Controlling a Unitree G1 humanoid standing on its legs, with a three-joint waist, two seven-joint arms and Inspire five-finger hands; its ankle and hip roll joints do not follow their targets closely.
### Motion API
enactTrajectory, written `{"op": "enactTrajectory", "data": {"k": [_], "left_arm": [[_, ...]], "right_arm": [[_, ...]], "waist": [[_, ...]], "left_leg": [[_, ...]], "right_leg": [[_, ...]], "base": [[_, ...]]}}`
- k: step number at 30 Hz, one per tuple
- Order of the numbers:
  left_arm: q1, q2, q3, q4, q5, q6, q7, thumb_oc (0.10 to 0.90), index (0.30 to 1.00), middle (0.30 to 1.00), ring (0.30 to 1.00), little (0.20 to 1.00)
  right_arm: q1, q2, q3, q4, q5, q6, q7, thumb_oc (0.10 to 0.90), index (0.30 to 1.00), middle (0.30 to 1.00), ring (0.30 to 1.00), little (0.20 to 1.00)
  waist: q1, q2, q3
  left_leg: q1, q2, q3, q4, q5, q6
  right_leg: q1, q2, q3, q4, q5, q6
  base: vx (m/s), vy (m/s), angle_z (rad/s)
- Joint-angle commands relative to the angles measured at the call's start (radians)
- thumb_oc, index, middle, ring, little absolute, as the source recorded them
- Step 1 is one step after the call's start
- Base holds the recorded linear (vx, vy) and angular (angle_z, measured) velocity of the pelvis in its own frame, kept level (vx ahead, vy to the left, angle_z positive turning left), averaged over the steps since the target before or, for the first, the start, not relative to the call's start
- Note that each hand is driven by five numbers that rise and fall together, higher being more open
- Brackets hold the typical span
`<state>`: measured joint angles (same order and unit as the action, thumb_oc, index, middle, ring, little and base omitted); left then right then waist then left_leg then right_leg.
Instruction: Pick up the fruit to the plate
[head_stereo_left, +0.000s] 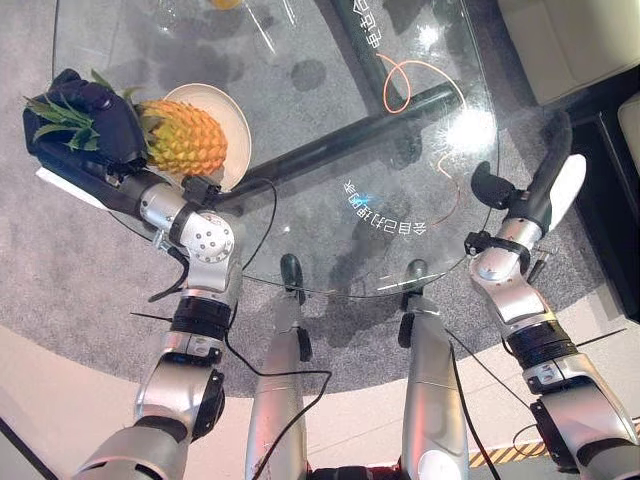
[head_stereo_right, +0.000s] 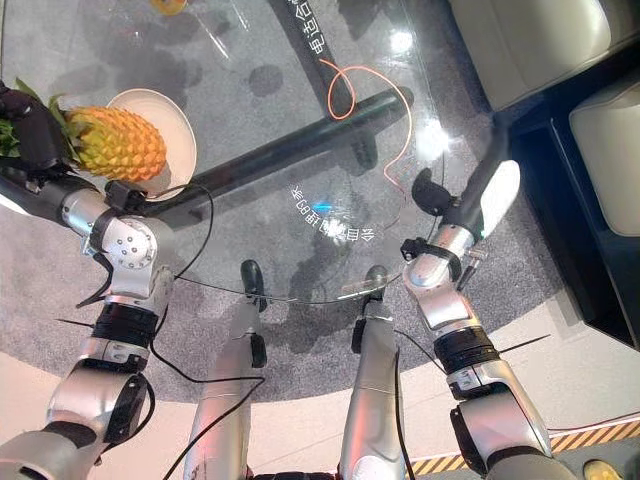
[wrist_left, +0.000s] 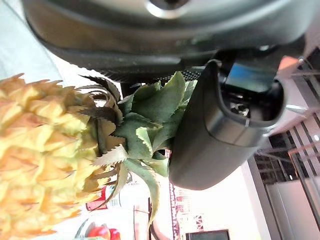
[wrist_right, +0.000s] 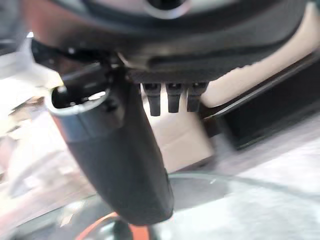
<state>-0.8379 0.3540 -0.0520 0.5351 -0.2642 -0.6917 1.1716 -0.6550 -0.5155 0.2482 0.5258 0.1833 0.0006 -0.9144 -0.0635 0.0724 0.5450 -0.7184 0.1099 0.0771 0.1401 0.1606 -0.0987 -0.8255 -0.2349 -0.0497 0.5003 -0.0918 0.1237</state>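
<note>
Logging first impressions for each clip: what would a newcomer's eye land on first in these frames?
The pineapple stands out first, held sideways in the air, partly over the cream plate at the left edge of the round glass table, its leafy crown gripped by the left hand. Next, the right hand moves above the table's right edge holding nothing, and an orange cable loops near the table's middle.

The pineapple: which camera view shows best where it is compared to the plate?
The left eye view: the pineapple is in the air, partly over the plate, its leafy crown held in the left hand. The right eye view shows the same, with the crown at the picture's edge. The left wrist view shows the fruit and the leaves very close.
</note>
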Motion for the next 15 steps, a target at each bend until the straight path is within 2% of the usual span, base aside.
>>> {"op": "enactTrajectory", "data": {"k": [1,4,8,11,15], "left_arm": [[-0.152,0.151,0.044,0.01,0.073,-0.124,0.041,0.1,0.3,0.3,0.3,0.2],[-0.209,0.215,0.023,0.114,0.048,-0.114,0.064,0.1,0.3,0.3,0.3,0.2],[-0.275,0.263,-0.01,0.205,0.061,-0.081,0.084,0.1,0.3,0.3,0.3,0.2],[-0.313,0.283,-0.035,0.265,0.051,-0.082,0.086,0.1,0.3,0.3,0.3,0.2],[-0.345,0.298,-0.068,0.31,0.047,-0.057,0.081,0.1,0.3,0.3,0.3,0.2]], "right_arm": [[-0.028,-0.062,-0.05,0.027,0.07,-0.088,-0.085,0.8,0.9,0.9,0.9,0.9],[-0.023,-0.077,-0.041,0.181,0.161,-0.124,-0.061,0.8,0.9,0.9,0.9,0.9],[-0.02,-0.072,-0.05,0.338,0.216,-0.168,-0.017,0.8,0.9,0.9,0.9,0.9],[-0.017,-0.062,-0.067,0.466,0.269,-0.208,0.034,0.8,0.9,0.9,0.9,0.9],[-0.008,-0.057,-0.079,0.597,0.281,-0.221,0.097,0.8,0.9,0.9,0.9,0.9]], "waist": [[0.0,-0.034,-0.025],[-0.006,-0.035,-0.025],[-0.011,-0.042,-0.025],[-0.015,-0.044,-0.025],[-0.016,-0.041,-0.025]], "left_leg": [[-0.002,-0.007,0.028,0.124,-0.135,-0.005],[-0.009,0.0,0.031,0.138,-0.139,-0.008],[-0.019,0.007,0.031,0.155,-0.147,-0.008],[-0.025,0.012,0.033,0.165,-0.151,-0.008],[-0.028,0.014,0.035,0.175,-0.157,-0.005]], "right_leg": [[0.042,0.027,-0.08,-0.102,0.051,-0.01],[0.037,0.028,-0.08,-0.094,0.045,-0.017],[0.033,0.032,-0.082,-0.089,0.04,-0.022],[0.031,0.035,-0.078,-0.088,0.038,-0.025],[0.029,0.04,-0.076,-0.082,0.036,-0.027]], "base": [[0.0,0.0,0.0],[0.0,0.0,0.0],[0.0,-0.013,-0.03],[0.0,-0.005,-0.01],[0.0,0.0,0.0]]}}
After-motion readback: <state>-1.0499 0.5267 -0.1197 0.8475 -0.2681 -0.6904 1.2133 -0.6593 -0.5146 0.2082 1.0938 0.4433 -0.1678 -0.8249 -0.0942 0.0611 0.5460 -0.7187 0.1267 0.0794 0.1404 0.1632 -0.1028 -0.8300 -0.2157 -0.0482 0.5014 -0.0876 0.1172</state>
